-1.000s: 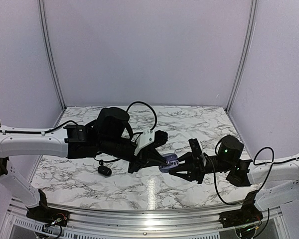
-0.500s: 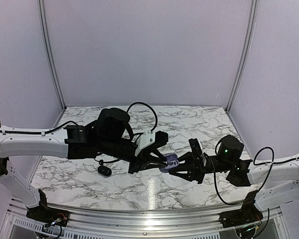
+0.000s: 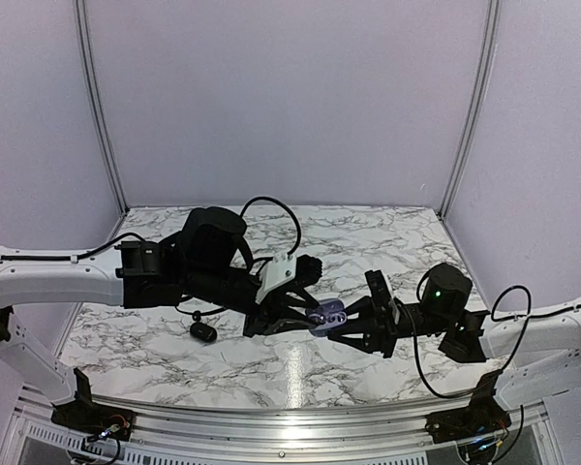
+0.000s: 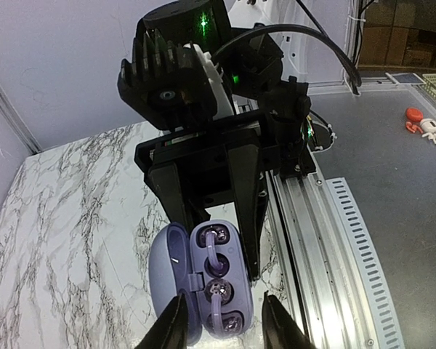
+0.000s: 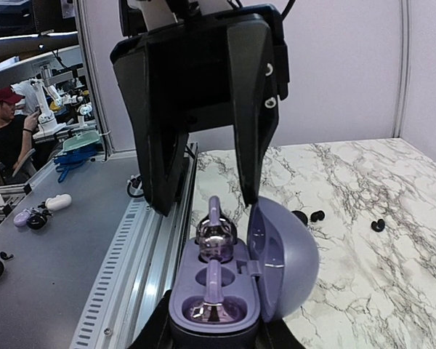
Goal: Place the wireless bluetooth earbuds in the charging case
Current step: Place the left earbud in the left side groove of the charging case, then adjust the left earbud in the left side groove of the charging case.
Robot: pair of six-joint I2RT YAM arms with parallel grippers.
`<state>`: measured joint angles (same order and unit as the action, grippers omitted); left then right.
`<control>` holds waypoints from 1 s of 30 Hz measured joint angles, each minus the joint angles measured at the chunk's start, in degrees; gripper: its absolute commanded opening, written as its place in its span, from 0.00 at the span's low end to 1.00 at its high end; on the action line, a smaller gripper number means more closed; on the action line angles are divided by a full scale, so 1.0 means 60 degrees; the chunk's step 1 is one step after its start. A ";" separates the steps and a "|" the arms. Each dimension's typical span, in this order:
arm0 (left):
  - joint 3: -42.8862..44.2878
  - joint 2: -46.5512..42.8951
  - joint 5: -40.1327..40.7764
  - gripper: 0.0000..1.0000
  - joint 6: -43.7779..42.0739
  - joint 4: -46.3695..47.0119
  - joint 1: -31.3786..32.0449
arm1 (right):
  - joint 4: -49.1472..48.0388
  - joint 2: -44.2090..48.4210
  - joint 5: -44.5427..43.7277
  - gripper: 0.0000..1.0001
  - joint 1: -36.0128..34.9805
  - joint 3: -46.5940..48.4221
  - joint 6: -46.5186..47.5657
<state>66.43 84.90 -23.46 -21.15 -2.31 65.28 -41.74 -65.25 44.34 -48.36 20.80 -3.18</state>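
Black right gripper (image 5: 211, 333) clamps the lavender charging case (image 5: 285, 256), lid open, two silvery earbuds (image 5: 215, 234) resting in its wells. Left gripper (image 4: 224, 323) hovers just above, fingers spread, empty. Black buds (image 5: 300, 216) lie on the marble table (image 5: 363, 182) beyond. Light, glossy, probably slippery: pinch the stem.

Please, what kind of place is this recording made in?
Probably a robotics lab or demo booth: white partition walls enclose a marble-patterned table, and beyond it a person in a red cap works near another small robot arm.
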 measured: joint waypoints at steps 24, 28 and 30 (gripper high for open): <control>0.0543 -0.0138 0.1909 0.63 -0.3694 -0.3184 0.1162 | 0.0882 -0.0973 0.0965 0.00 -0.0022 0.0477 0.0025; 0.0543 -0.0138 0.2477 0.69 -0.4284 -0.3308 0.1402 | 0.0929 -0.1166 0.1279 0.00 -0.0051 0.0517 -0.0015; 0.0535 -0.0138 0.2769 0.69 -0.4510 -0.3326 0.1494 | 0.0958 -0.1271 0.1413 0.00 -0.0073 0.0579 -0.0047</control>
<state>69.65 84.07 -6.85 -48.21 -22.26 74.24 -35.99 -72.88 52.82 -48.80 24.27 -3.46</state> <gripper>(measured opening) 0.690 0.282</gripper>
